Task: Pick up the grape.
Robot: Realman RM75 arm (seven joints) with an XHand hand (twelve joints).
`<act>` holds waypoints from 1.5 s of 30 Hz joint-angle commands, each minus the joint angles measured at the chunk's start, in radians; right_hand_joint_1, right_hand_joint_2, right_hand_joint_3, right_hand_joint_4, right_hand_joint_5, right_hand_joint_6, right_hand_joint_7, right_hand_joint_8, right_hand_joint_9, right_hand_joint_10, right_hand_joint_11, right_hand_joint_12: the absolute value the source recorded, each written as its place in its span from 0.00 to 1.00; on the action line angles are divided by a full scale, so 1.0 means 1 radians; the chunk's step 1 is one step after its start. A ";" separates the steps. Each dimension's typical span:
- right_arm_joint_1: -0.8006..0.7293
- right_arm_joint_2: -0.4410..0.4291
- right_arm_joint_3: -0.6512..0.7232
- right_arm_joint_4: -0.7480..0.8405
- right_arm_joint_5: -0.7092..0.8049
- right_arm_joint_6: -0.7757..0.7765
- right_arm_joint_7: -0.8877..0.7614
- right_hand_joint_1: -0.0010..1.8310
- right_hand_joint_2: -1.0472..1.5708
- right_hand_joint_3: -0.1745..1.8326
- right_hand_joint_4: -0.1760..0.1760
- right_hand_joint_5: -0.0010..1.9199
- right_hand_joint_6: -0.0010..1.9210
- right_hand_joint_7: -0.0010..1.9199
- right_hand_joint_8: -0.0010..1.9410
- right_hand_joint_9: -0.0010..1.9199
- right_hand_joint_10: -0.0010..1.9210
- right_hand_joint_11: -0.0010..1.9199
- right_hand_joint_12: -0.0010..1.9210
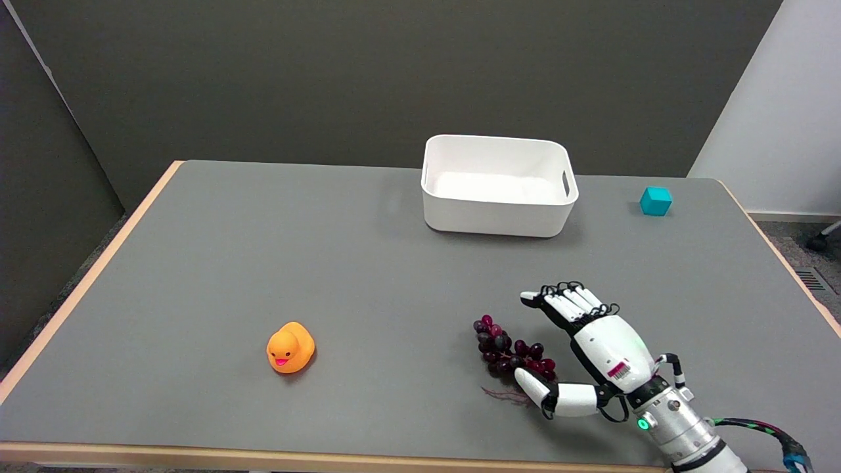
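Grape bunch: a dark purple-red cluster of small round grapes [509, 349] lies on the grey tabletop [263, 263], just to the left of the hand, between its thumb and its fingers.
Hand: the right black-and-white robot hand [591, 355] sits low over the tabletop, spread wide and holding nothing; its thumb [533, 386] lies at the near end of the bunch, and its fingers [558, 303] extend past the far side, apart from the fruit.
Step in hand: likely the closing-in before the grasp; the bunch is not yet lifted.
Risk, push: if the thumb sweeps in first, it could shove the cluster away from the hand instead of trapping it.
Risk, shape: the lumpy bunch may roll or slip out of a shallow pinch.
Risk, stem: a thin reddish stem lies on the tabletop by the thumb; gripping that alone could let the bunch swing.
Other things: an orange rubber duck [290, 348] sits well to the left of the hand; a white plastic bin [496, 213] and a small teal cube [656, 201] stand well beyond it.
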State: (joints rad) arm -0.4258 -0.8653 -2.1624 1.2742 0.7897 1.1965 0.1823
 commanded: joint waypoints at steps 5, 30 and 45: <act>0.063 -0.071 -0.048 -0.062 0.056 -0.115 0.003 0.21 0.64 0.48 0.24 0.12 0.23 0.17 0.23 0.09 0.44 0.04 0.66; 0.096 -0.105 -0.092 0.007 0.063 -0.117 0.003 0.33 0.66 0.51 0.12 0.12 0.24 0.19 0.25 0.09 0.45 0.05 0.67; 0.126 -0.119 -0.094 -0.026 0.053 -0.107 -0.006 0.62 0.93 0.05 0.00 0.21 0.86 0.38 0.84 0.35 0.76 0.17 1.00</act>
State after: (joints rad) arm -0.3253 -0.9698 -2.2491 1.2631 0.8457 1.0891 0.1814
